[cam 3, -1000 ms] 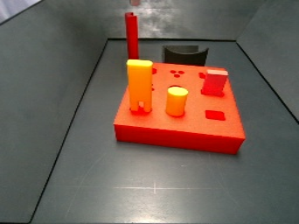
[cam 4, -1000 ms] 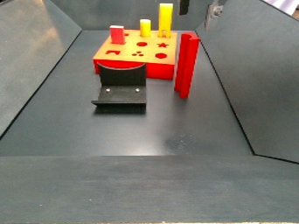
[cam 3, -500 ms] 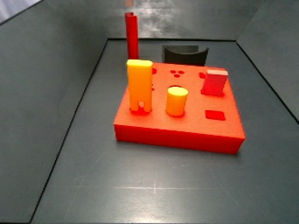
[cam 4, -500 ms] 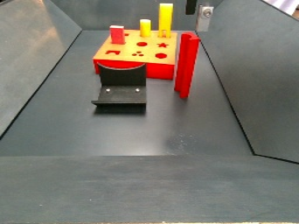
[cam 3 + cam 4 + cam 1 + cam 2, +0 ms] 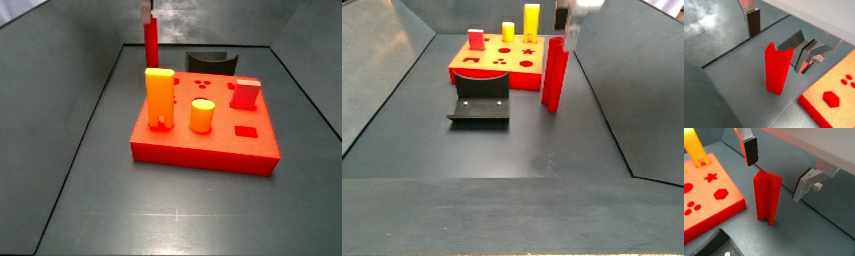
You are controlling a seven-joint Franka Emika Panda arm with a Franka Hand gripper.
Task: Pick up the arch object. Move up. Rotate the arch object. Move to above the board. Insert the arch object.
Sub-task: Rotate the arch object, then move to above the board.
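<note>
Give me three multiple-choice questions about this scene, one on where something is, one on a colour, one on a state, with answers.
1. Where does the arch object stand?
A. on the floor beside the board
B. in a board cut-out
C. on the black block

2. What colour is the tallest piece standing on the board?
A. blue
B. orange-yellow
C. green

3. How do the jaws of the gripper stand?
A. shut on the arch object
B. open, one finger on each side above it
C. shut on nothing

Answers: 1 A, both side views show it upright on the dark floor next to the board. 2 B, a side view shows it. 3 B, both wrist views show gaps between fingers and slab.
</note>
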